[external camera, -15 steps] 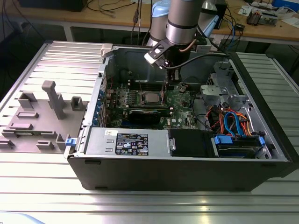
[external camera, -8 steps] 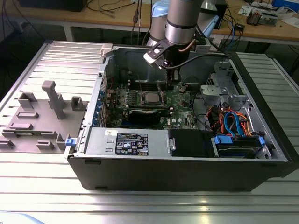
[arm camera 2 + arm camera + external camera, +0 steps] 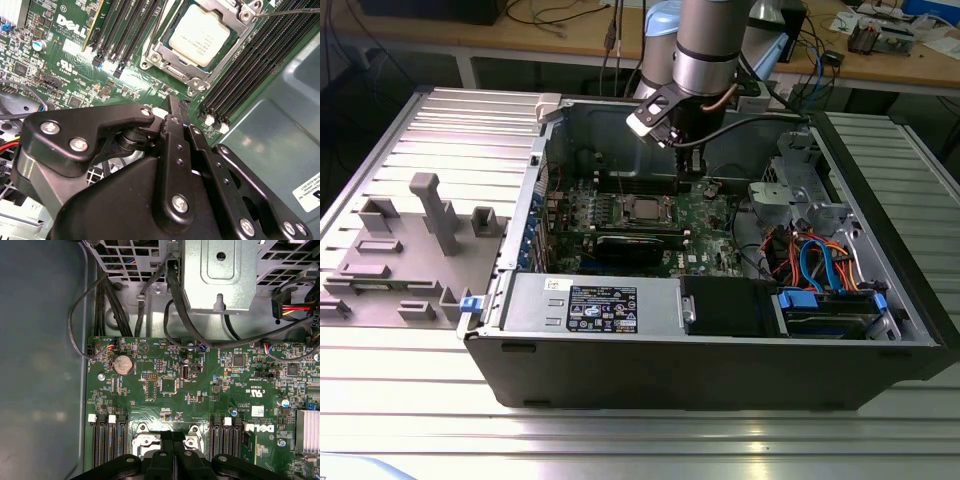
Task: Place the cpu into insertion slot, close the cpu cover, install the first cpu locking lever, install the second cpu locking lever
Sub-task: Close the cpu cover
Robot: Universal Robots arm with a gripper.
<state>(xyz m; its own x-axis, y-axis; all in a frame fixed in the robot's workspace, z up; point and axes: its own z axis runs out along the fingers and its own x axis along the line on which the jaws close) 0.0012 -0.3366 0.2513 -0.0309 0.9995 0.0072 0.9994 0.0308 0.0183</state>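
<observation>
White printed label (image 3: 603, 308) on power supply (image 3: 535, 300), arm vertical, gripper (image 3: 688, 187) clenched empty over motherboard (image 3: 712, 215), cpu (image 3: 645, 208) at its 8 o'clock in the exterior view

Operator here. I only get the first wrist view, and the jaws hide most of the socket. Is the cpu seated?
Observer: Yes. In the second wrist view the cpu lies flat in its seat, silver top up.
Operator: Is the cover down over it?
Observer: The cpu cover lies flat around the cpu, framing its top.
Operator: Where is my tool relative to the chip?
Observer: In the exterior view the gripper hangs inside the open case, to the exterior view's right of the cpu.
</observation>
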